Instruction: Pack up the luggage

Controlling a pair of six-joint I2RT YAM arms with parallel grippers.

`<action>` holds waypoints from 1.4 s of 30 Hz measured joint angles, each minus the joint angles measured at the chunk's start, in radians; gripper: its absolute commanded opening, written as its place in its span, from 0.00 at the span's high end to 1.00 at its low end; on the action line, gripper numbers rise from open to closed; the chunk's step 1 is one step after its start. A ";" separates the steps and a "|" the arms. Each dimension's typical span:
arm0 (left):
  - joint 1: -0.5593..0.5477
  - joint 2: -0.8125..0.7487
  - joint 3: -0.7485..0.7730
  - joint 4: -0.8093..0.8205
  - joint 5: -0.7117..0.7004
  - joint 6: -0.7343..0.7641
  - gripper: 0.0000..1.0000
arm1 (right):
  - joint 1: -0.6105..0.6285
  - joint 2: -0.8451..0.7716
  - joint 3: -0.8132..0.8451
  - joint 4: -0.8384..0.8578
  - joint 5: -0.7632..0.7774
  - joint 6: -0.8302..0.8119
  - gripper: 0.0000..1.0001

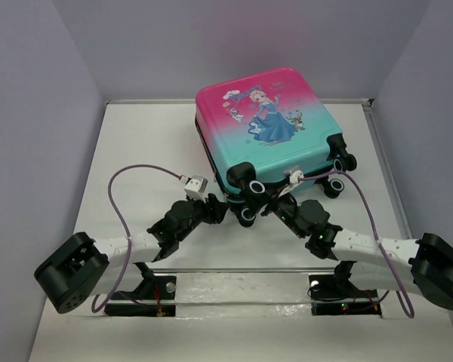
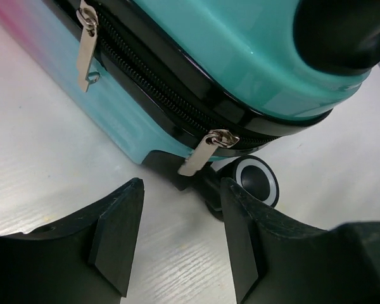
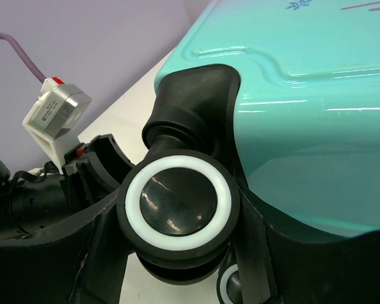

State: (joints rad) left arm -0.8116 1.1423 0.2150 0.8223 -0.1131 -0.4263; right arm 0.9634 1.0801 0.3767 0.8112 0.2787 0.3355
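The luggage lies flat and zipped shut at the back of the table, pink fading to teal with a princess print. My left gripper sits at its near left corner. In the left wrist view the left gripper is open over bare table, just short of a silver zipper pull on the black zipper; a second pull hangs further along. My right gripper reaches the same corner. In the right wrist view the right gripper is closed on a black, white-ringed corner wheel, one finger on each side.
Grey walls enclose the white table on three sides. More wheels stick out at the suitcase's near right corner. Purple cables loop from both wrists. The left wrist's camera block is close to the right fingers.
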 measured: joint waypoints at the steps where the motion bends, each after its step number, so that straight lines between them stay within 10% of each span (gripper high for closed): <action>1: 0.000 0.011 0.005 0.000 0.001 0.008 0.37 | 0.000 0.000 0.000 0.000 0.000 0.000 0.93; 7: 0.000 0.084 0.079 -0.005 0.008 0.078 0.49 | 0.000 0.000 0.000 0.000 -0.001 0.000 0.93; 11: -0.011 0.085 0.095 -0.014 0.034 0.110 0.94 | 0.000 0.000 0.000 0.000 -0.001 0.002 0.93; 35: 0.138 0.079 0.209 -0.222 -0.035 0.032 0.94 | 0.001 -0.089 -0.026 -0.091 -0.071 0.009 0.93; 42: 0.206 0.050 0.264 -0.345 -0.090 -0.045 0.43 | 0.023 0.047 0.055 -0.079 -0.088 0.021 0.93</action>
State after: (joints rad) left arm -0.6056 1.1923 0.4793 0.4774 -0.2028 -0.4709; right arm 0.9867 1.1267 0.4313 0.7326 0.1909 0.3565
